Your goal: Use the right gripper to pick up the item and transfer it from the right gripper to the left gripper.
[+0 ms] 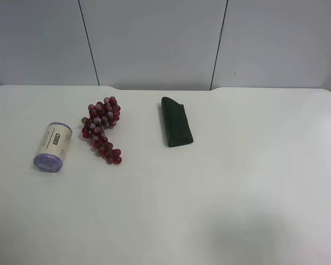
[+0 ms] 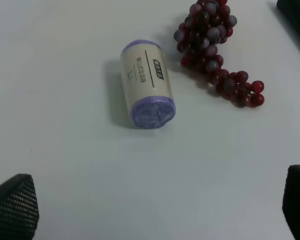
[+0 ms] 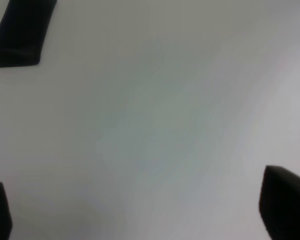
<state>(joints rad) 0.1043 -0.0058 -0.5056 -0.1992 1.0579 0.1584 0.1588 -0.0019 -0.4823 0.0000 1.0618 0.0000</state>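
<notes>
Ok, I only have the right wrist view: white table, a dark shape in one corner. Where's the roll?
Observer: The roll lies on its side near the high view's left edge, beside the grapes.
Operator: Is the dark shape the pouch?
Observer: Probably; a dark green pouch lies on the grapes' other side, apart from them.
Operator: Left pincer touching the roll?
Observer: No, the left pincer is open, clear of the roll.

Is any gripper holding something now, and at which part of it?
Nothing is held. The roll lies on the table, untouched. Both the left gripper and the right gripper are open and empty.
</notes>
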